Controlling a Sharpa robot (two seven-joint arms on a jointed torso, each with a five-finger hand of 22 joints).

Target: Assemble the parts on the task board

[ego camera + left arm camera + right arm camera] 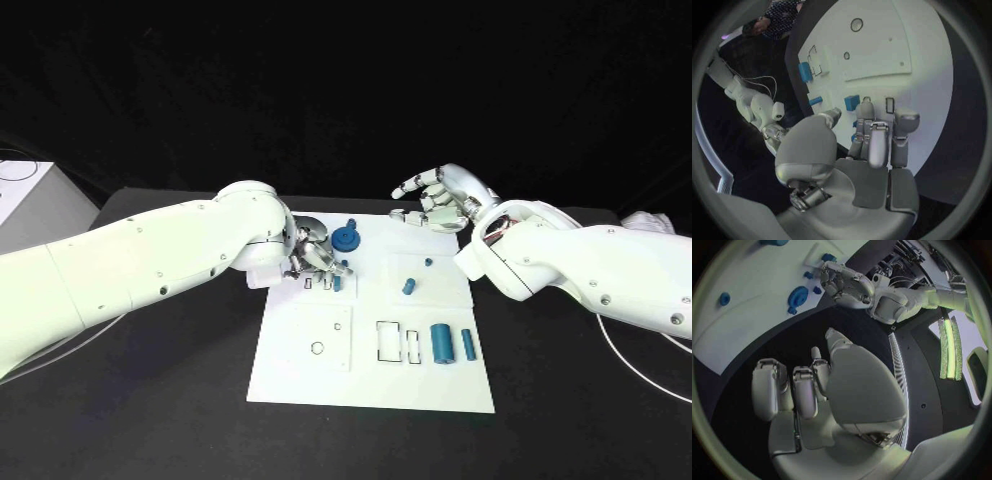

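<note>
While the silver left hand (312, 258) is lowered onto the white task board (369, 385) with fingertips closing on a small blue part (852, 102) near the board's far edge, whether that part is actually pinched cannot be told. If it is caught off-centre, it could be tipped or knocked against the round blue gear-like part (346, 239) just beside. The silver right hand (441, 198) is held nearly closed and empty above the board's far edge.

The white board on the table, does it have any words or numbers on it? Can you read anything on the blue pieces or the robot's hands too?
No words, numbers or signs can be read anywhere.
Task board: only black outlines of rectangles and small circles, no letters.
Blue parts, such as the blue cylinder: plain, no markings.
Left hand and right hand: plain silver, no label to read.
</note>
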